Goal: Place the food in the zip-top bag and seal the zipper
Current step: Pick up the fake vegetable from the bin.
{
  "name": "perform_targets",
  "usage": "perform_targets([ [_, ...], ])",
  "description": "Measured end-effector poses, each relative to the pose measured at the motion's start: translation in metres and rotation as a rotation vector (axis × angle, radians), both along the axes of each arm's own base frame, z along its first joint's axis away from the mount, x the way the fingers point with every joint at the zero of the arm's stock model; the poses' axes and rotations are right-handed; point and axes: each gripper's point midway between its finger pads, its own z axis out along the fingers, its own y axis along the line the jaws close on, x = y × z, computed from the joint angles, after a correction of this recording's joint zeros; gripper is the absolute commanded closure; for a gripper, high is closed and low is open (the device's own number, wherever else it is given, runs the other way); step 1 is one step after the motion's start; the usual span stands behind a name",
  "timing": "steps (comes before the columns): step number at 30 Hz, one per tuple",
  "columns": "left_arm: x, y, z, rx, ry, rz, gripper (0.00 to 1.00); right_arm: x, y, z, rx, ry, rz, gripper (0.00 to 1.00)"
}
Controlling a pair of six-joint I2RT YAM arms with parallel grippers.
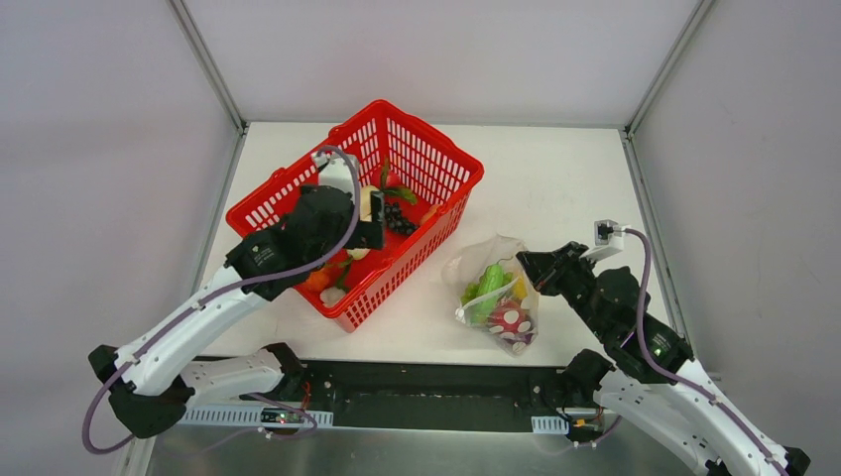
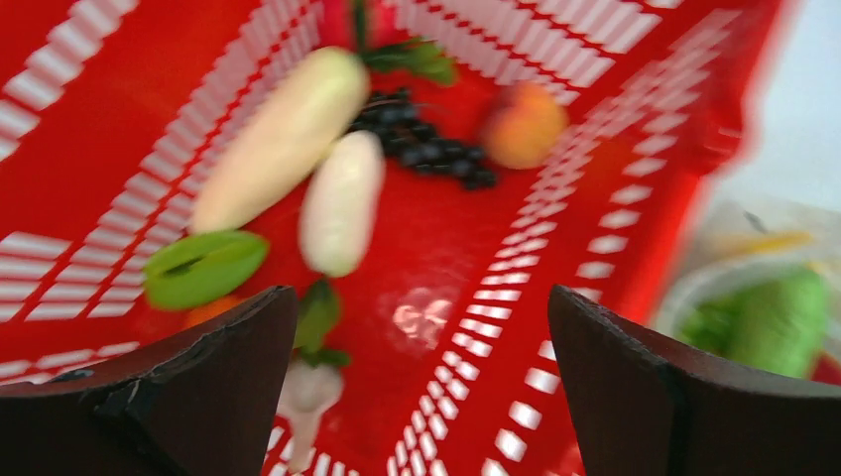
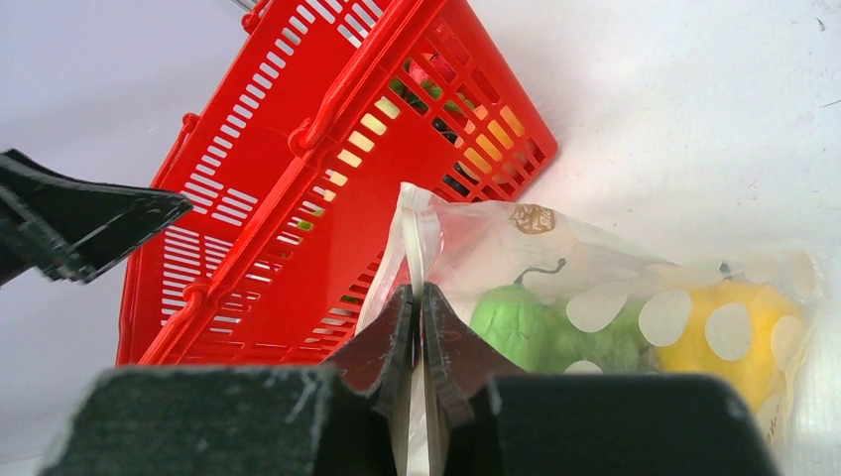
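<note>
The dotted zip-top bag (image 1: 474, 266) lies right of the red basket, holding green food (image 1: 489, 283) and a red spotted piece (image 1: 511, 319). My right gripper (image 1: 524, 262) is shut on the bag's zipper edge. In the right wrist view the gripper (image 3: 417, 297) pinches the whitish zipper strip (image 3: 410, 238), with green food (image 3: 526, 327) and yellow food (image 3: 734, 332) inside the bag (image 3: 496, 233). My left gripper (image 1: 375, 220) hangs open and empty over the basket. Below the left gripper (image 2: 420, 295) lie a peach-coloured fruit (image 2: 524, 124), dark grapes (image 2: 426, 149) and a green pod (image 2: 203, 266).
The red slotted basket (image 1: 441, 164) stands at the table's middle left; it is below the left gripper. Two white radishes (image 2: 283, 134) (image 2: 340, 203) lie in it. The basket's side (image 3: 298, 198) is close to the bag. Grey walls enclose the table.
</note>
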Motion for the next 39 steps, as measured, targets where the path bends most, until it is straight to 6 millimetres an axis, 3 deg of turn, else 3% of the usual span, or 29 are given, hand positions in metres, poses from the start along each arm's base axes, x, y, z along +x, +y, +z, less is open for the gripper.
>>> perform_targets([
  [8, 0.025, 0.107, -0.063, 0.113, 0.149, 0.398, 0.01, 0.002, 0.002, -0.002, -0.007, 0.006, -0.001, 0.91],
  [14, 0.033, 0.149, -0.107, 0.265, 0.381, 0.437, 0.01, 0.003, 0.004, -0.002, -0.008, 0.009, 0.003, 0.91],
  [22, 0.043, 0.144, -0.135, 0.433, 0.642, 0.221, 0.01, 0.003, 0.003, -0.001, -0.007, 0.003, 0.003, 0.91],
  [39, 0.020, 0.153, -0.185, 0.599, 0.896, 0.008, 0.01, 0.002, 0.001, 0.000, -0.015, -0.009, 0.001, 0.91],
])
